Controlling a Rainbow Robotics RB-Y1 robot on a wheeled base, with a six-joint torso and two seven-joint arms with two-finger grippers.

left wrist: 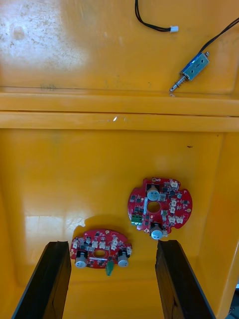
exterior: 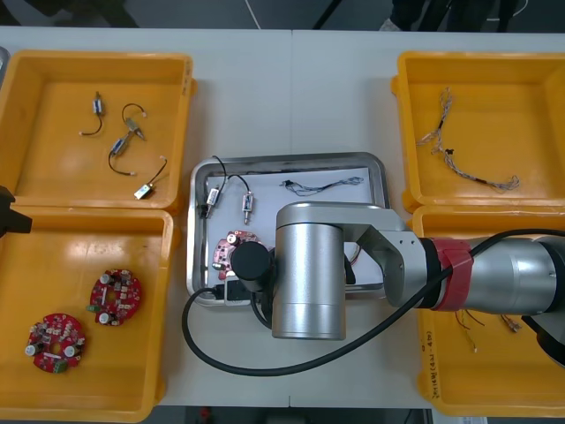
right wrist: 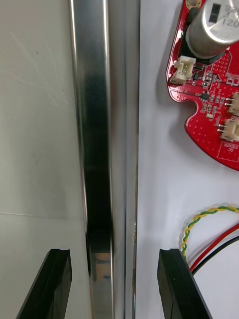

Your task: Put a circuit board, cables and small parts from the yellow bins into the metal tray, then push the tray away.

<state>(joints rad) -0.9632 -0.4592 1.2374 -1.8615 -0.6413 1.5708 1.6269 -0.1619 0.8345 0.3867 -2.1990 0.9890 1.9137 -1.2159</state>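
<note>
The metal tray (exterior: 375, 181), white inside, holds a round red circuit board (exterior: 231, 248), two small metal parts (exterior: 247, 205) on black leads and a twisted blue and white cable (exterior: 320, 185). My right arm (exterior: 309, 269) reaches across the tray's near side. My right gripper (right wrist: 114, 259) is open and straddles the tray's shiny rim (right wrist: 94, 149), with one finger (right wrist: 47, 284) over the table and the other (right wrist: 181, 284) inside. The board (right wrist: 209, 99) and some coloured wires (right wrist: 209, 234) lie just beyond the inner finger. My left gripper (left wrist: 113, 246) hangs open over two boards (left wrist: 159, 209).
The near-left yellow bin (exterior: 88, 256) holds two red boards (exterior: 115, 296). The far-left bin (exterior: 53, 159) holds several small metal parts (exterior: 132, 132). Thin cables (exterior: 459, 159) lie in the far-right bin (exterior: 530, 97), and a few wires (exterior: 468, 327) in the near-right bin (exterior: 494, 389).
</note>
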